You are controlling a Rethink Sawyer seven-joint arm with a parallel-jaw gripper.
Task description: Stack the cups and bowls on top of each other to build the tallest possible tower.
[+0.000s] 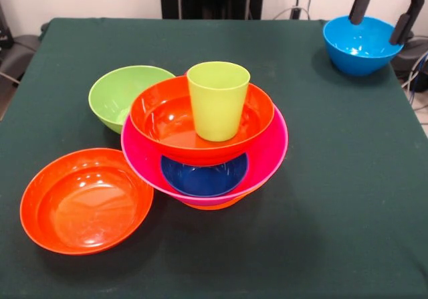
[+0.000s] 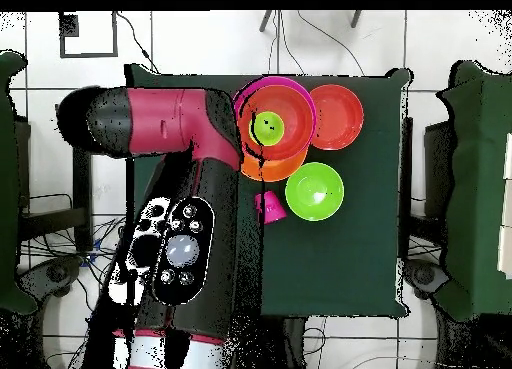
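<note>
Closest to the camera sits a shallow red-orange bowl (image 1: 85, 200), alone on the green bench (image 1: 334, 198), near the front left edge. Just behind it on the right stands the tower (image 1: 204, 145). At its bottom a bit of orange shows. On that rests the big pink bowl (image 1: 267, 158) with a small dark blue bowl (image 1: 204, 177) inside. Another red-orange bowl (image 1: 167, 115) sits on top, tipped a little, and a lime green cup (image 1: 218, 100) stands upright in it. A green bowl (image 1: 120, 93) touches the tower's back left side.

Far off, at the back right corner of the bench, is a light blue bowl (image 1: 358, 45). The tool (image 1: 378, 17) hangs open, high above the bench, and does not grip that bowl.

Lots of bare bench lies open on the right and front.

From above, a red-pink cup (image 2: 270, 207) lies beside the green bowl.
</note>
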